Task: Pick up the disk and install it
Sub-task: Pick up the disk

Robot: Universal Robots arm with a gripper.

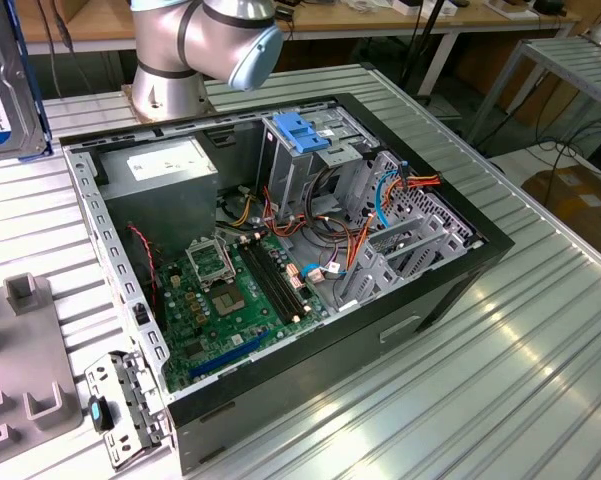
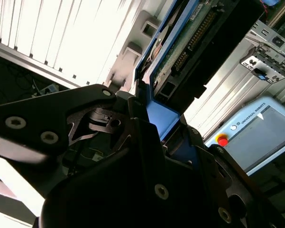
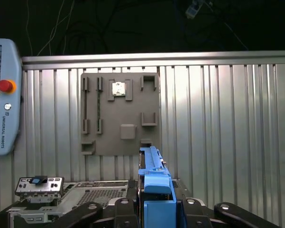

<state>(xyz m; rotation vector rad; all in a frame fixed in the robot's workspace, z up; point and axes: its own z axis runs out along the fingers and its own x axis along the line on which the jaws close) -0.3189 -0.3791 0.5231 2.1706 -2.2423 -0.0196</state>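
black open-sided metal computer case (image 1: 310,400) lay on ribbed aluminium counter (image 1: 500,380) | flat grey plastic fixture plate (image 1: 20,360) on counter, exterior view's left of case | small steel bracket (image 1: 130,400) lay between them | dark flat blue-railed disk (image 3: 151,166) sat in hand (image 3: 156,209)

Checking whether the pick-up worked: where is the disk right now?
The disk is clamped on edge in the gripper in both wrist views, and it shows at the exterior view's far left, outside the open computer case.
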